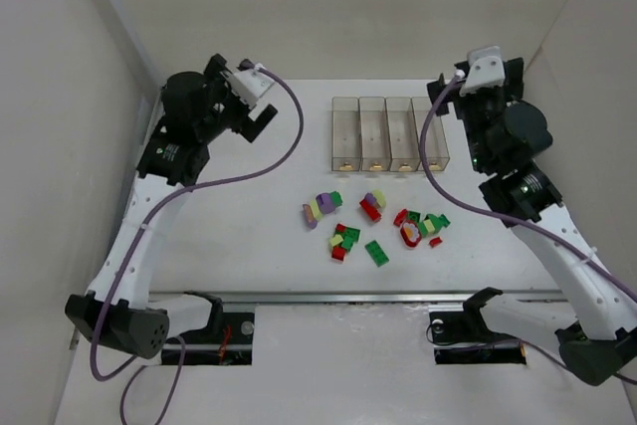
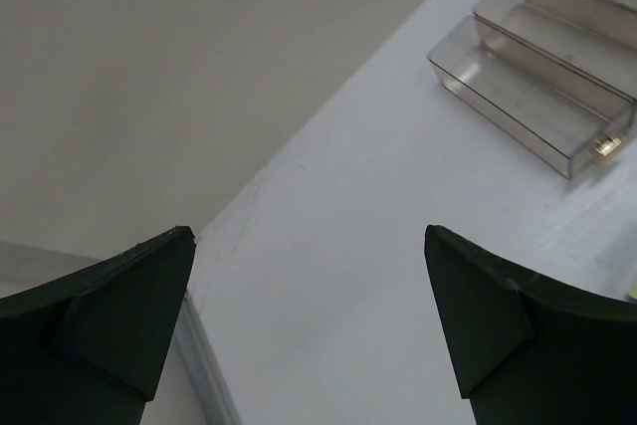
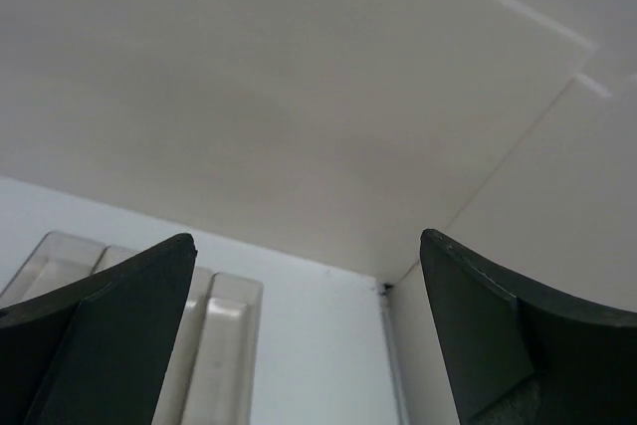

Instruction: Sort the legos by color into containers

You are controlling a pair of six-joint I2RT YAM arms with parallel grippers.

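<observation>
**Both pincers spread and empty; bricks loose on tabletop**

Left pincer (image 1: pixel 261 124) is raised over the far left part of the tabletop (image 1: pixel 249 216); its jaws are wide apart with nothing between them; in the wrist view its dark fingers (image 2: pixel 119 316) frame only bare white surface. The containers (image 1: pixel 388 133) sit ahead and to the right of this pincer, well apart from it; four clear bins side by side in one row, each with a small yellowish mark at the end facing the arm bases.

Right pincer (image 1: pixel 441 85) is held up near the far right corner of that row; jaws likewise apart, gripping nothing; its wrist view looks at the back wall, with the bin ends low on its left side.

The legos (image 1: pixel 373 221) lie scattered on the tabletop, closer to the arm bases than either pincer and between the two side to side; near the marked ends of the bins but not touching them; green, purple, pale yellow-green and red mixed in three loose clusters; all are outside the bins.

A purple cable (image 1: pixel 291 141) loops from the left wrist.
</observation>
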